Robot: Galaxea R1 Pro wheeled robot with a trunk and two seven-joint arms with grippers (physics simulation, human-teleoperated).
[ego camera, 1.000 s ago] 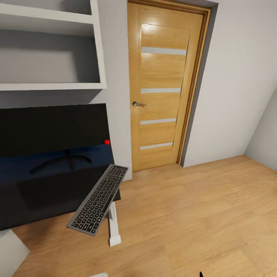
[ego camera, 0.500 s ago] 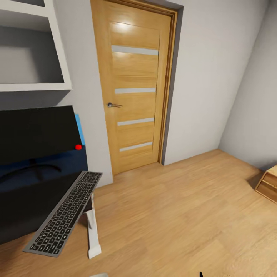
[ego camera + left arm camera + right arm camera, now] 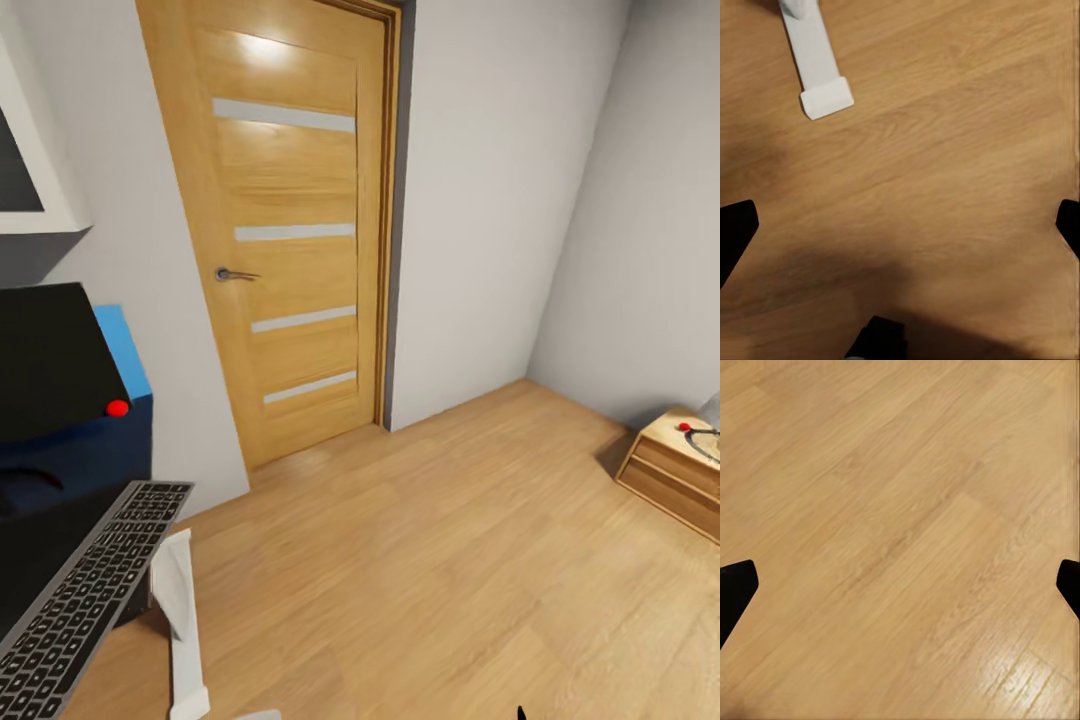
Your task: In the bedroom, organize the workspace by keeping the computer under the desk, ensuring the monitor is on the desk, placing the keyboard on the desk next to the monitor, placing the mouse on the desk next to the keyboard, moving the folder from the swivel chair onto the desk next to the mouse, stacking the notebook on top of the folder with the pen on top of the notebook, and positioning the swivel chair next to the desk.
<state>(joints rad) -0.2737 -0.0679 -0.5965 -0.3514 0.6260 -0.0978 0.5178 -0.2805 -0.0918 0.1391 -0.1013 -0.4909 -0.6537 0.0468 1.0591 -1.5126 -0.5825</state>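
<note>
The keyboard (image 3: pixel 85 590) overhangs the counter (image 3: pixel 60 470) edge and could slide off; both grippers (image 3: pixel 900 229) (image 3: pixel 900 585) gape empty.

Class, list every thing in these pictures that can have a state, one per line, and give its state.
door: closed
monitor: screen dark, red dot lit at its lower corner
keyboard: lying on the desk, one end past the edge
left gripper: open, over floor
right gripper: open, over bare floor
</note>
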